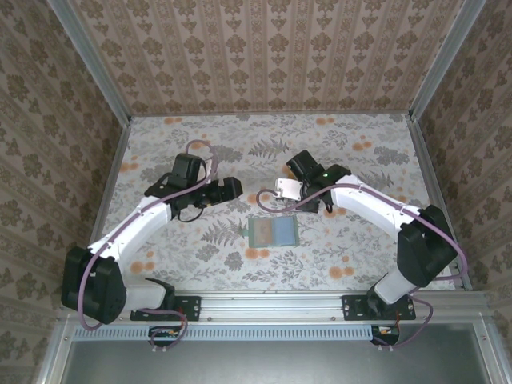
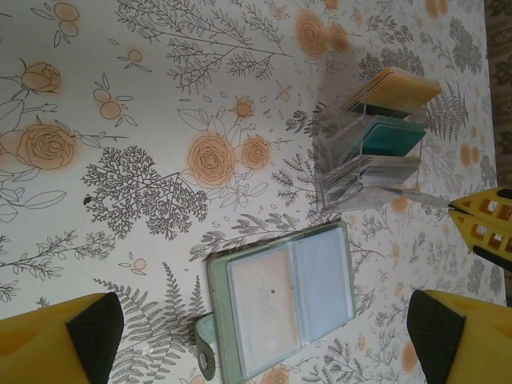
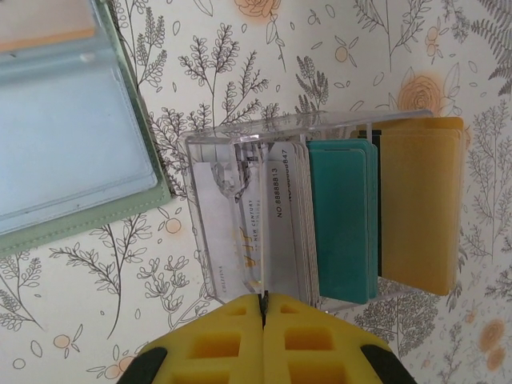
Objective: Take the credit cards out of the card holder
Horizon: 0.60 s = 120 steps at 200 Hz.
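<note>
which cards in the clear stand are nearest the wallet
The pale printed cards; the teal cards sit in the middle and the orange card farthest from the wallet.

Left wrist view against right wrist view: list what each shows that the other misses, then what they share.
Left wrist view: both pockets of the open wallet, its strap tab, and the left gripper spread wide. Right wrist view: printed lettering on the pale cards in the clear stand. Shared: the wallet, the stand, its teal card and orange card, and the right gripper with its fingers pressed shut.
</note>
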Each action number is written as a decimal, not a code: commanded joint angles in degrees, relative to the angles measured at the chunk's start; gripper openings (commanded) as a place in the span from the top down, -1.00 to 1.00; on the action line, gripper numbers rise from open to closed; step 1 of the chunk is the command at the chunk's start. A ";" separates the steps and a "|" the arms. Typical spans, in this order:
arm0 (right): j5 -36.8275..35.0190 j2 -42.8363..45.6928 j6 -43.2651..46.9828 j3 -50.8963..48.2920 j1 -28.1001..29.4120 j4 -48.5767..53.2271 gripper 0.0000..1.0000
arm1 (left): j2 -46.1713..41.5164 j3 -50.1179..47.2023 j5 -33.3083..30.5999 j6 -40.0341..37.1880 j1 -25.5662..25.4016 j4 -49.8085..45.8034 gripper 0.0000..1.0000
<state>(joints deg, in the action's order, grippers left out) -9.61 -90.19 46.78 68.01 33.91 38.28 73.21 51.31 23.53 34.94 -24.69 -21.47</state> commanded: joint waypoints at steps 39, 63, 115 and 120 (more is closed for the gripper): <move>-0.99 -1.74 1.55 -2.07 -1.56 -3.44 1.00 | -1.11 -1.66 0.31 0.66 0.69 -0.64 -0.90; 0.42 -2.20 1.24 -2.32 -1.61 -2.78 1.00 | -1.06 -1.82 0.57 0.56 0.87 -0.84 -0.90; 2.57 -2.00 0.34 -5.15 -1.64 -4.38 1.00 | -0.88 -2.08 1.13 0.52 1.31 -0.57 -0.90; 2.53 -2.00 0.32 -5.35 -1.63 -4.72 1.00 | -0.88 -2.05 1.16 0.48 1.29 -0.55 -0.90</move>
<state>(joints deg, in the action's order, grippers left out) -9.04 -91.53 46.98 63.75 32.47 34.39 73.21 49.74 23.75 34.94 -23.90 -21.47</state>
